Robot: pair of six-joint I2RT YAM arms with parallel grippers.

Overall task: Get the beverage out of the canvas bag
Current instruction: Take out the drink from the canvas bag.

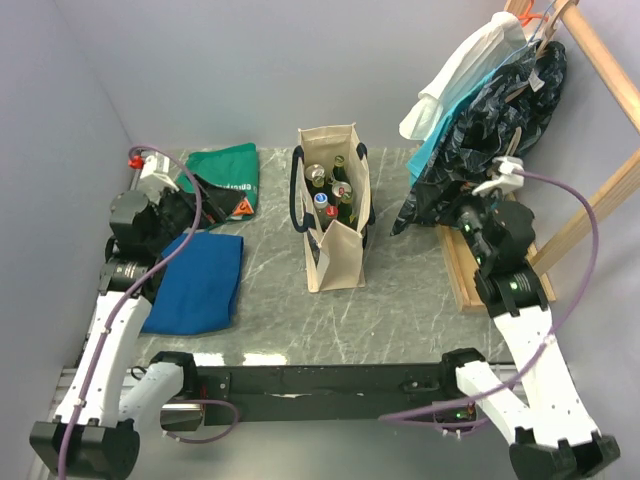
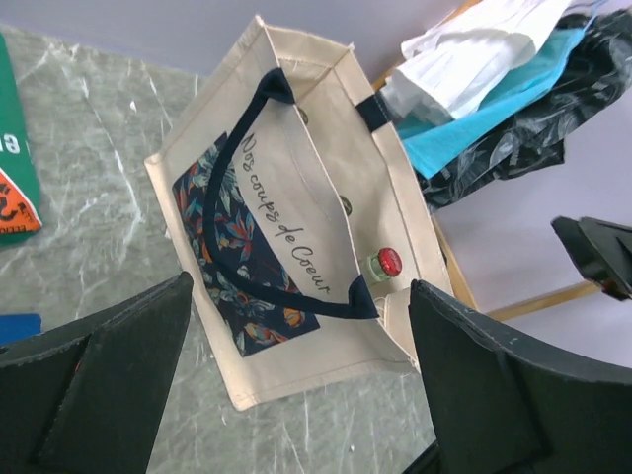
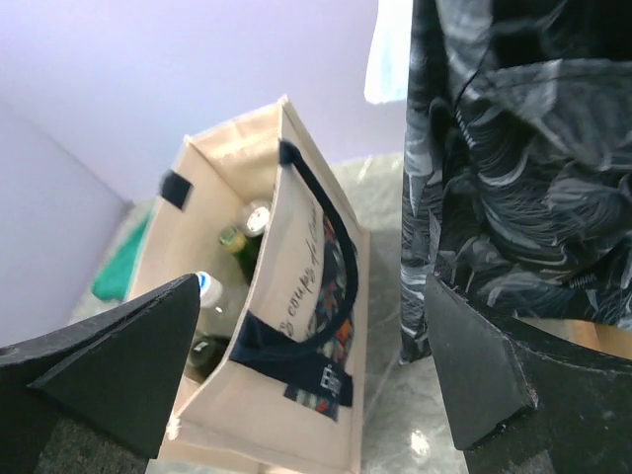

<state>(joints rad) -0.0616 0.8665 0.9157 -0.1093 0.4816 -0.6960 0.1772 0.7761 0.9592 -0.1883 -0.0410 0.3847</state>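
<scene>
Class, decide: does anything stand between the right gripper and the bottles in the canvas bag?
Only the near side wall of the canvas bag, facing the open right gripper. Its mouth is open above the bottles, so nothing visible blocks a reach from above.

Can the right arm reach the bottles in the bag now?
Probably yes: the right claw is open, the bag is open on top with bottles showing, and the way between looks free, though a handle borders the opening.
</scene>
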